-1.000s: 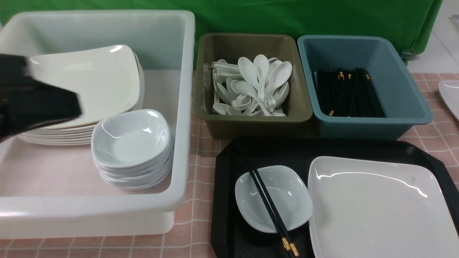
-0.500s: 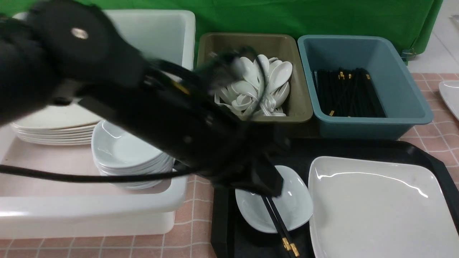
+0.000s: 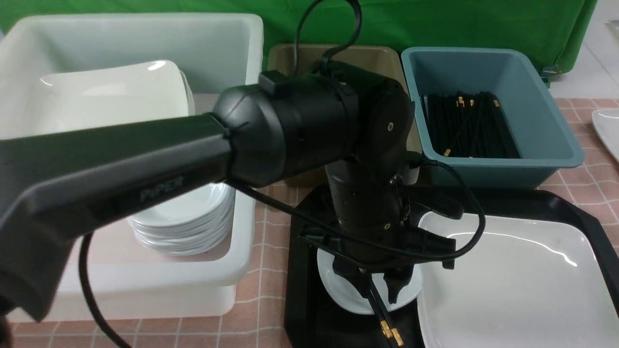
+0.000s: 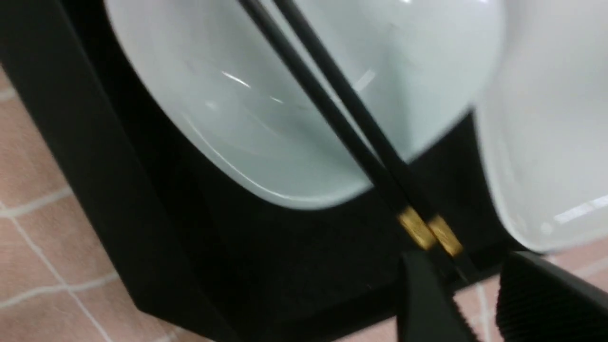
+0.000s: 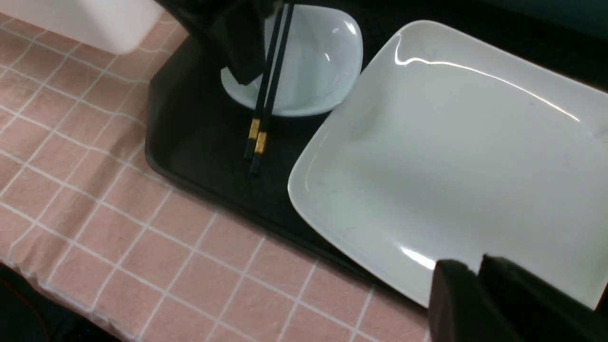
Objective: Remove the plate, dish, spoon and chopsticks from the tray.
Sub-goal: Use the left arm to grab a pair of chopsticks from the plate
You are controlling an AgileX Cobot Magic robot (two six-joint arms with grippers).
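Note:
The black tray [image 3: 301,290] holds the small bluish-white dish [image 3: 338,289] and the large white plate [image 3: 512,290]. The black chopsticks [image 3: 380,315] lie across the dish, gold-banded ends toward me. My left gripper [image 3: 377,290] points down over the dish's near edge, open, its fingers on either side of the chopsticks. In the left wrist view the chopsticks [image 4: 342,104] run between the open gripper [image 4: 475,289]. My right gripper [image 5: 477,270] is slightly open and empty over the plate's [image 5: 451,142] near edge. No spoon shows on the tray.
A big white tub [image 3: 145,29] on the left holds stacks of plates and dishes. An olive bin [image 3: 285,54] is mostly hidden behind my left arm. A teal bin [image 3: 546,145] holds black chopsticks. Another white plate [image 3: 610,129] lies at the far right.
My left arm has swung from the far left across the tub to the tray, and its gripper now points down over the dish and chopsticks. The tableware has not moved.

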